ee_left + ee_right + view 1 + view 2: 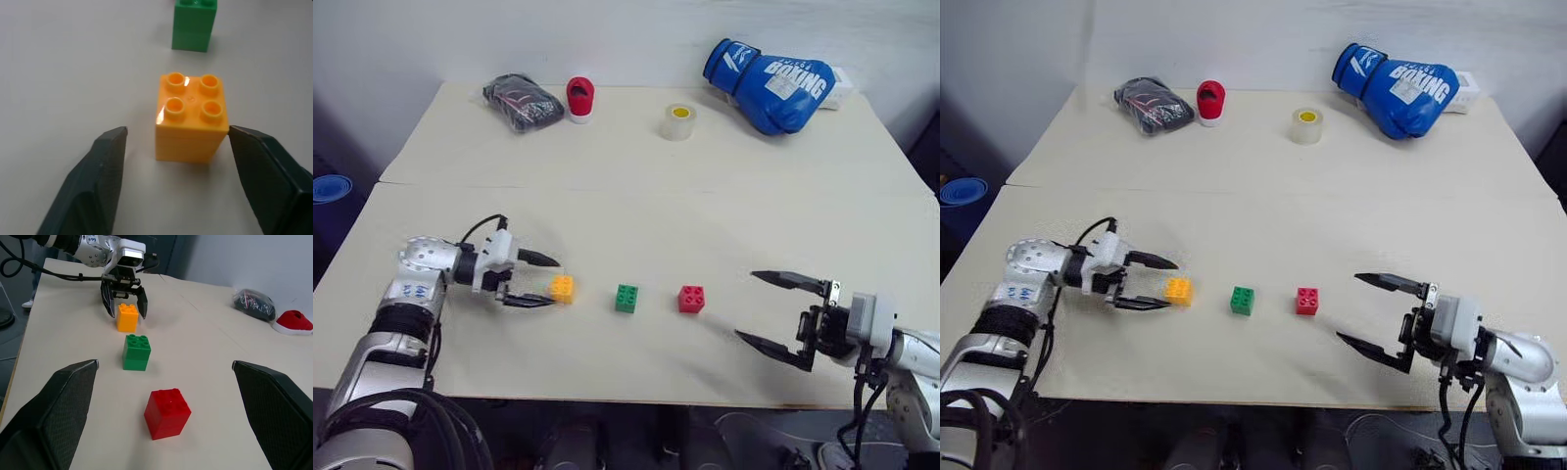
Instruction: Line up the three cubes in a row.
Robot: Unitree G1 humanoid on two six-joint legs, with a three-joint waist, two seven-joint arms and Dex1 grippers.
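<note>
Three cubes stand on the cream table in a left-to-right line near its front: yellow-orange cube, green cube, red cube. My left gripper is open, its two black fingers on either side of the yellow-orange cube, with a gap showing on one side and the other finger close to the cube's corner. My right gripper hangs wide open to the right of the red cube, pointing at the row, with nothing between its fingers.
Along the back of the table lie a black bag, a red-and-white shoe, a clear tape roll and a blue boxing glove. The table's front edge runs just below both grippers.
</note>
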